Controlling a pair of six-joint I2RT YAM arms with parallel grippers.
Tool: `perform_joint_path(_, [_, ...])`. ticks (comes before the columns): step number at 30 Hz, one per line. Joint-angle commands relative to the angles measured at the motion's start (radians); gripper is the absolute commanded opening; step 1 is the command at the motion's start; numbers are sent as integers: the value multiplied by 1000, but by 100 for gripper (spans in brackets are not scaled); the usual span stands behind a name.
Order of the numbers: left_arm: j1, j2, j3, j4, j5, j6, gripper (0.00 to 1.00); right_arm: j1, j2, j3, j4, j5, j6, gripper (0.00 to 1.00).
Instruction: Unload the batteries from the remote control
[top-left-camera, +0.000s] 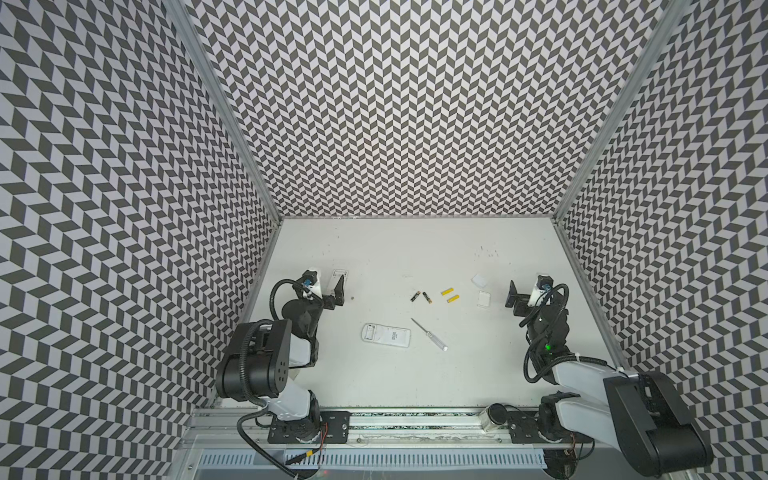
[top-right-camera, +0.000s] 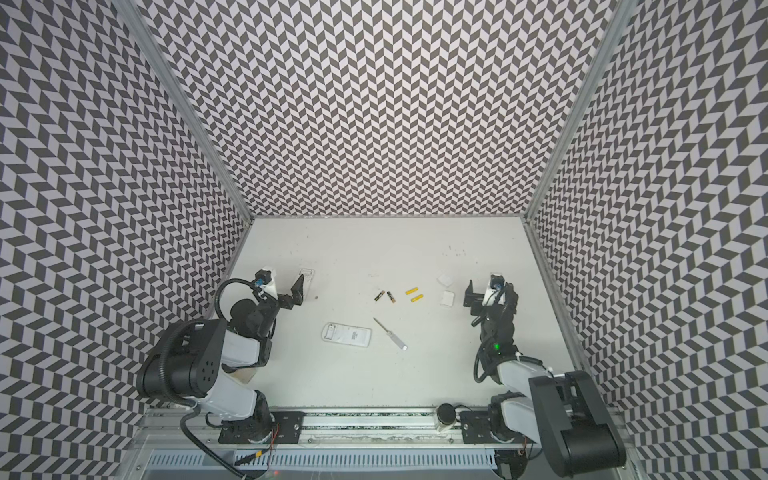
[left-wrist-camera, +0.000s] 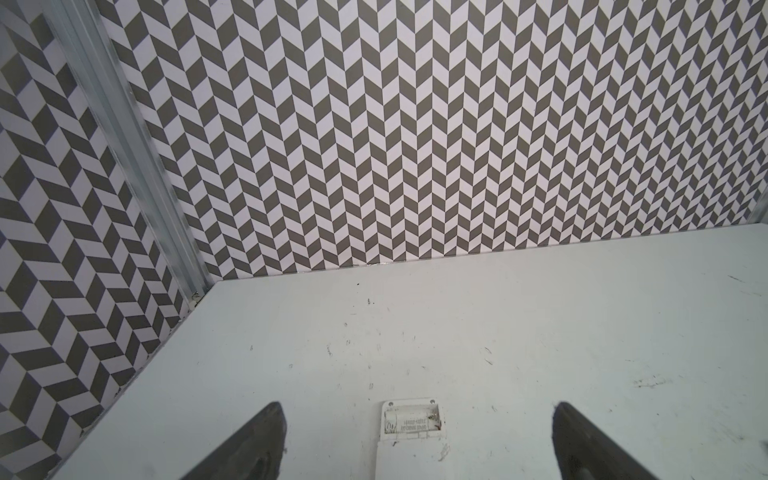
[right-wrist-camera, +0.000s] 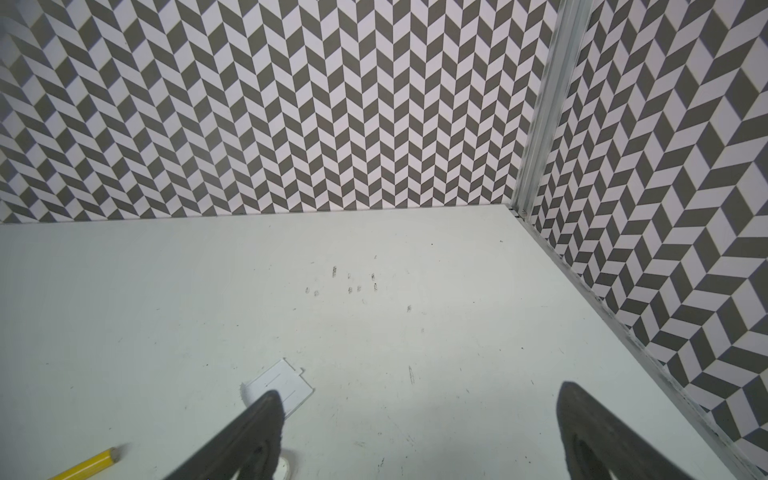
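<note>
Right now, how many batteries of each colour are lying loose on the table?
Yellow batteries: 2
Black batteries: 2
Total: 4

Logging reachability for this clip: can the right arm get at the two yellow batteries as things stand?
Probably yes. The right pincer is open and empty, the yellow batteries lie loose toward the middle, and only two small flat white pieces lie between them, likely low enough to pass over.
</note>
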Motion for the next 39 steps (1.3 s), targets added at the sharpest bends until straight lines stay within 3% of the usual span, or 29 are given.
perform_joint_path(1, [11, 16, -17, 65, 37, -23, 100, -4, 50, 44, 83, -27, 7, 99])
perform_joint_path(9, [12, 17, -17, 66, 39, -24, 100, -3, 178, 147, 110, -65, 2, 99])
perform_joint_path(21, [11, 16, -17, 66, 39, -25, 100, 0, 181, 181, 33, -90, 5, 99])
perform_joint_path(24, [11, 13, -17, 63, 39, -24, 100, 2, 197, 170, 94, -109, -42, 99])
perform_joint_path(27, [11, 15, -17, 63, 39, -23, 100, -4, 242, 129, 222, -50, -16, 100])
perform_joint_path(31, [11, 12, -16, 58, 37, -23, 100, -16, 312, 77, 424, -86, -18, 100])
perform_joint_path(39, [10, 12, -13, 52, 34, -23, 100, -88, 330, 104, 344, -196, 29, 99])
